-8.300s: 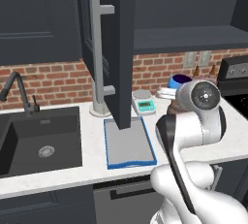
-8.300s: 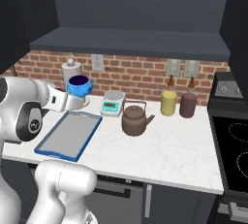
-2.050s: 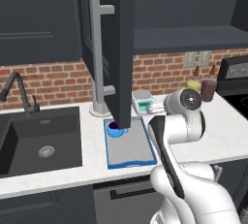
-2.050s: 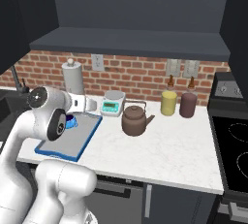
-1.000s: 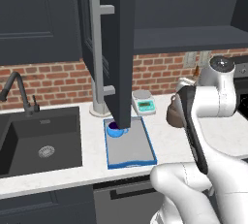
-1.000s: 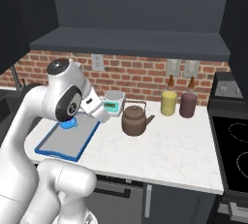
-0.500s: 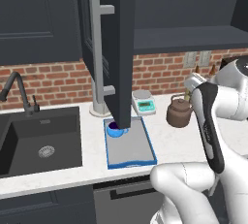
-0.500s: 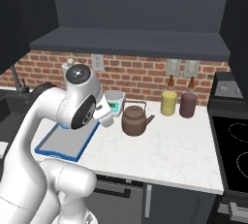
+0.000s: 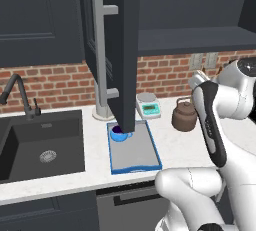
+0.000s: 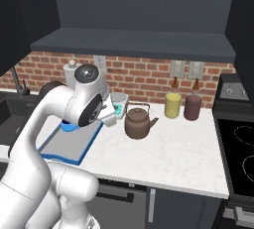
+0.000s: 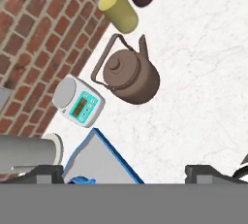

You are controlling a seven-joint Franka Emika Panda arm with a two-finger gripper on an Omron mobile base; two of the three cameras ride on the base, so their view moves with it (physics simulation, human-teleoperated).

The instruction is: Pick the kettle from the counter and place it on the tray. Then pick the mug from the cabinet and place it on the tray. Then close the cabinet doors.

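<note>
Two fingertips (image 11: 48,171) spread wide, empty | brown kettle (image 11: 130,74) upright on white counter (image 10: 168,148), beside scale (image 11: 79,102) | blue mug (image 9: 119,133) on tray (image 9: 134,152) back corner | cabinet door (image 9: 116,50) open

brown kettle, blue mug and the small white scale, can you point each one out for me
Squat round brown kettle (image 11: 130,75), hand view, on its lid knob.
Small bright blue mug (image 9: 118,133), left base view, on its rim, standing on the tray.
Small white scale (image 10: 118,103), right base view, on its visible top.
</note>
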